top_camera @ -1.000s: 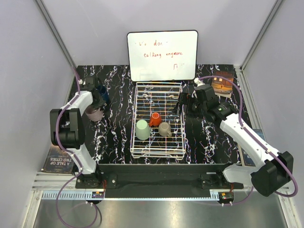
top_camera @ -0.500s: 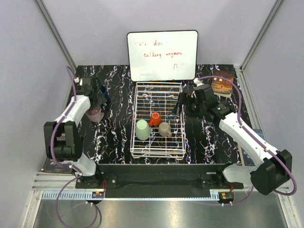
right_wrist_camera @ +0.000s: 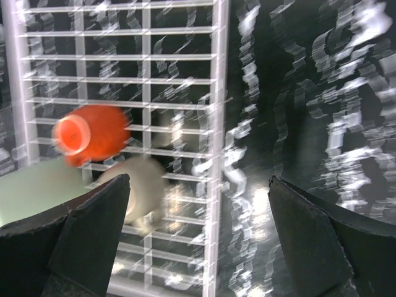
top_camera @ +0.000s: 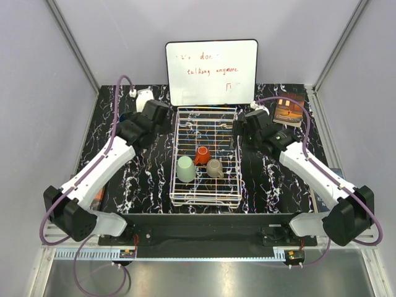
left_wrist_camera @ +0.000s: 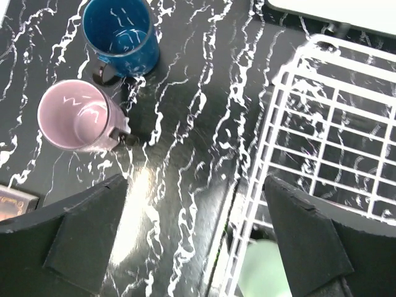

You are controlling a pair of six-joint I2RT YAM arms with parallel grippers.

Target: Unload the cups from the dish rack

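Note:
The white wire dish rack (top_camera: 174, 154) stands mid-table with three cups inside: mint green (top_camera: 185, 168), orange-red (top_camera: 202, 155) and taupe (top_camera: 215, 167). Left of the rack (left_wrist_camera: 257, 167), a dark blue cup (left_wrist_camera: 120, 34) and a pink-lilac cup (left_wrist_camera: 77, 117) stand upright on the black marbled table. My left gripper (top_camera: 158, 117) (left_wrist_camera: 195, 185) hangs open and empty over the table left of the rack, with the mint cup (left_wrist_camera: 263, 269) to its front right. My right gripper (top_camera: 244, 127) (right_wrist_camera: 199, 182) is open and empty above the rack's right rim (right_wrist_camera: 216, 124), near the orange-red cup (right_wrist_camera: 93, 133) and the taupe cup (right_wrist_camera: 139, 185).
A whiteboard (top_camera: 211, 71) with red writing leans behind the rack. A book (top_camera: 289, 110) lies at the back right corner. Pale enclosure walls close in both sides of the table.
My left gripper opened, let go of the pink-lilac cup on the table and swung right to the rack's left side. My right gripper shifted slightly toward the back.

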